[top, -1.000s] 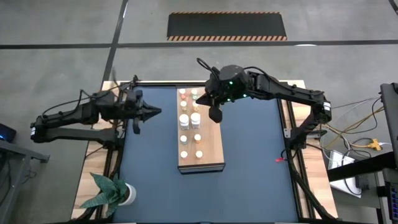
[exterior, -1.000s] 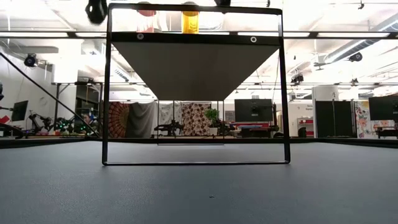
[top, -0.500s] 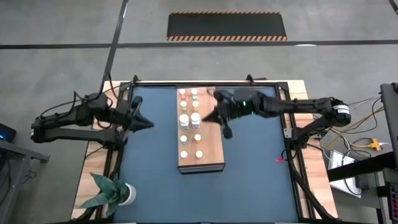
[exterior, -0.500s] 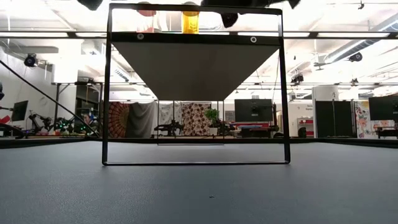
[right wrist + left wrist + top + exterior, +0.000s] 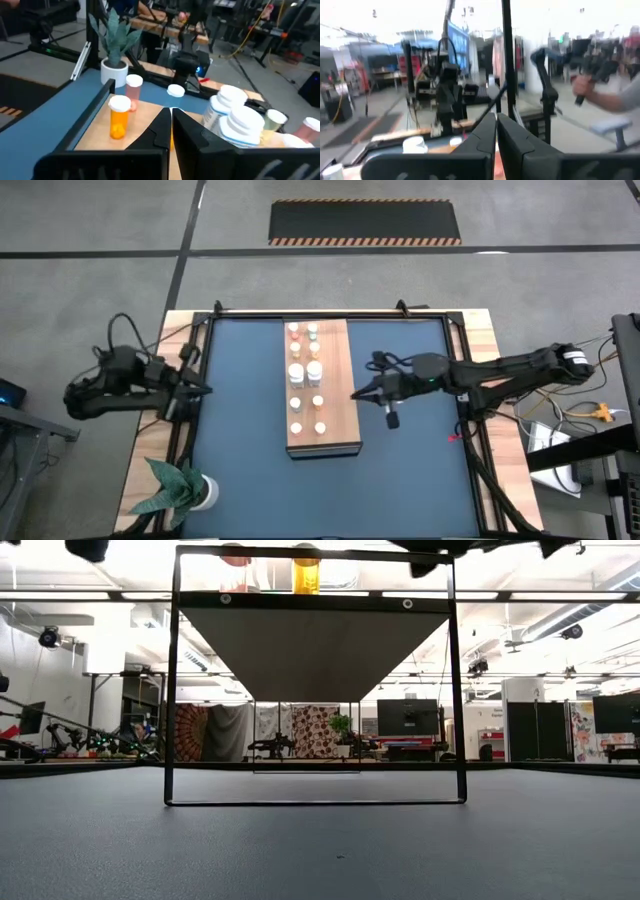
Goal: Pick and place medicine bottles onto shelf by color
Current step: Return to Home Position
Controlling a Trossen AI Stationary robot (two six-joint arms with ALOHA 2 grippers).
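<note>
The wooden shelf (image 5: pixel 335 380) stands mid-table on a dark frame (image 5: pixel 172 690). Several small medicine bottles stand on it in two rows. A red one (image 5: pixel 294 331) and a green one (image 5: pixel 312 329) are at the far end, and two larger white ones (image 5: pixel 296 370) are in the middle. My right gripper (image 5: pixel 355 394) is shut and empty at the shelf's right edge. Its wrist view shows an orange bottle (image 5: pixel 119 117), a pink one (image 5: pixel 134 87) and the large white ones (image 5: pixel 240 120). My left gripper (image 5: pixel 206 390) is shut and empty at the table's left edge.
A white pot with a green plant (image 5: pixel 185 490) stands at the table's near left corner and also shows in the right wrist view (image 5: pixel 114 55). Open dark mat (image 5: pixel 410 470) lies on both sides of the shelf. A person's arm (image 5: pixel 605 97) shows in the room beyond.
My left gripper has drawn back from beside the shelf toward the table's left edge. My right gripper has left the shelf's far end and gone toward the near edge along the shelf's right side, its arm stretching out lower. The bottles have stayed in place.
</note>
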